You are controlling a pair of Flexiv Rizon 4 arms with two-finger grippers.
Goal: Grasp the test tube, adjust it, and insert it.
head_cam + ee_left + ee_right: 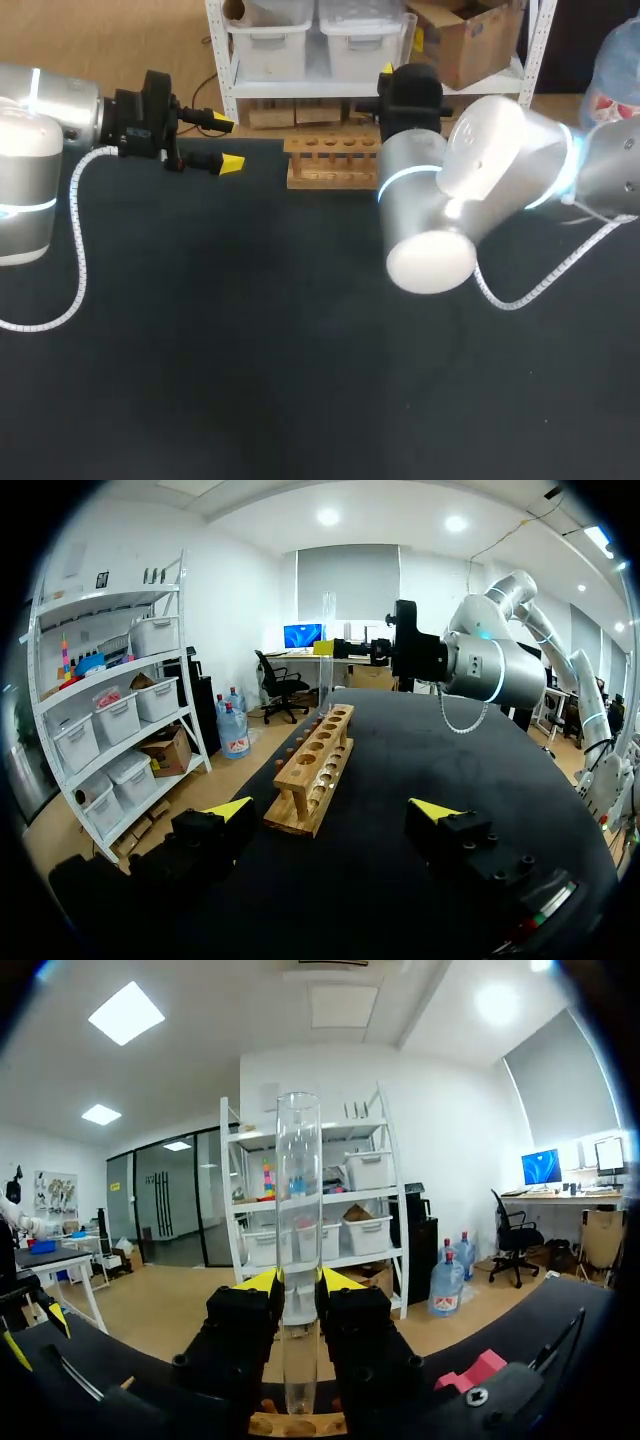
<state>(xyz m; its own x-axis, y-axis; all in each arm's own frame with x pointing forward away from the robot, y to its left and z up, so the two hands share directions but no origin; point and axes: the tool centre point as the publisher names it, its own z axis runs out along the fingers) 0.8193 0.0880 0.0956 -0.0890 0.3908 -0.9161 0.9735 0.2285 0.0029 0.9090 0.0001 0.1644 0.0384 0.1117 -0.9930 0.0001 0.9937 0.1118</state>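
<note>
A clear glass test tube (297, 1210) stands upright between the yellow-tipped fingers of my right gripper (298, 1280), which is shut on it. Its lower end hangs just over a hole of the wooden rack (297, 1424). In the left wrist view the test tube (327, 650) is over the far end of the rack (315, 765), held by the right gripper (338, 648). My left gripper (332, 810) is open and empty, level with the rack's near end. In the head view the rack (333, 160) lies at the table's back edge, between the left gripper (228, 143) and my right arm (470, 190).
The dark tabletop (250, 350) stretches bare in front of the rack. My right arm's bulky elbow hangs over the table's right middle. A white cable (80, 250) loops down from the left arm.
</note>
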